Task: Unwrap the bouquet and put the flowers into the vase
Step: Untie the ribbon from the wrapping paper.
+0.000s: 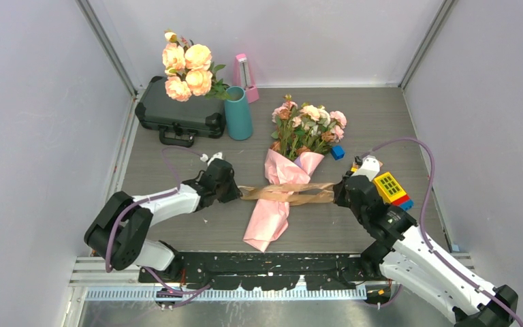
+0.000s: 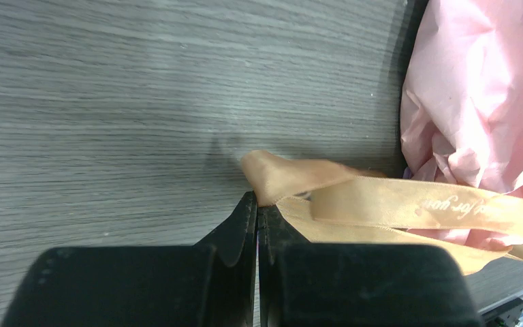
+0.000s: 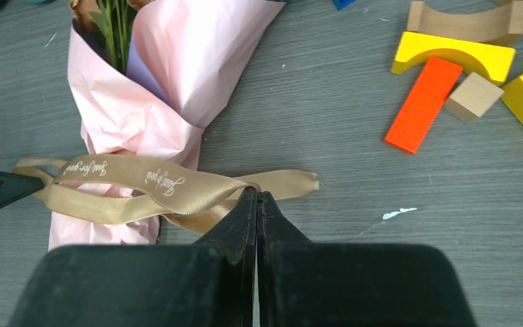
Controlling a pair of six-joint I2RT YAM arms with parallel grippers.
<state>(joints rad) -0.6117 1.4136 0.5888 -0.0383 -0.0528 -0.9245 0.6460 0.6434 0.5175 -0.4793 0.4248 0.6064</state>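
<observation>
Bouquet [image 1: 287, 178] lies flat mid-surface, between the two arms, flower heads toward the far wall, paper tail toward the arm bases. Pink crinkled paper [image 1: 272, 218] is wrapped on, w/ a tan ribbon [image 1: 287, 193] across its waist. The ribbon runs out L and R from the wrap, one end to each tool. Flowers [image 1: 310, 122] (small pink, cream, rust-brown roses w/ green leaves) stick out of the wrap's far end, only the stems inside the paper.

Left tool [image 1: 237, 191]: jaws pressed together, pinching the ribbon's left fold right at the fingertips. Its wrist cam shows the fold sitting at the tips, the rest of the ribbon trailing off to the pink paper, printed script on it. Tool is low, near the wood-grain surface [image 1: 381, 116].

Right tool [image 1: 337, 195]: jaws pressed together too, pinching the ribbon on the bouquet's other side. Its wrist cam shows the ribbon entering between the tips and a short free end poking out beyond them, flat on the surface.

Vase [image 1: 238, 114]: teal cylinder, upright, far left of the bouquet, well apart from it, just beside a black case [image 1: 177, 112]. Big peach-orange roses [image 1: 187, 68] are over the case; can't tell what holds them. Pink metronome-shaped object [image 1: 246, 76] stands behind the vase.

Right side: blue block [image 1: 338, 152] near the flower heads, yellow studded toy [image 1: 389, 185] beside the right wrist. Right wrist cam also shows an orange bar [image 3: 422, 102], yellow arch [image 3: 453, 54] and plain wood cube [image 3: 473, 97], clustered, apart from the bouquet.
</observation>
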